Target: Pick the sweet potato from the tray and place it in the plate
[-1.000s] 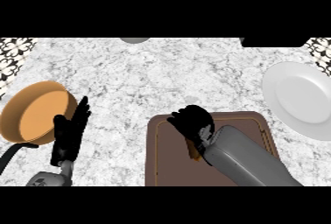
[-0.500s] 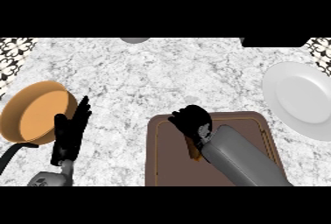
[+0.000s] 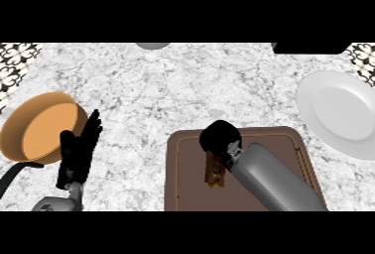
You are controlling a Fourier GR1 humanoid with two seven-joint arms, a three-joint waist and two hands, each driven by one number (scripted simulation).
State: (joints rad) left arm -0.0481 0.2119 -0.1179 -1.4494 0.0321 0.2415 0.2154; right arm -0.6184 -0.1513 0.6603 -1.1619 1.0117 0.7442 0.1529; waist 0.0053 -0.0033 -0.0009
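Orange pan point(image 3: 38, 128) on marble counter point(image 3: 183, 89), left; grey round object point(image 3: 152, 45), perhaps bowl, at far edge.

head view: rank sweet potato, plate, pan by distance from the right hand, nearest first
1. Sweet potato: on the brown tray, right under the right hand.
2. Plate: white, at the view's right edge.
3. Pan: orange, far left, beside the resting left hand.

2 smooth grey forearms, each ending in a black hand point(image 3: 79, 149), perhaps matte
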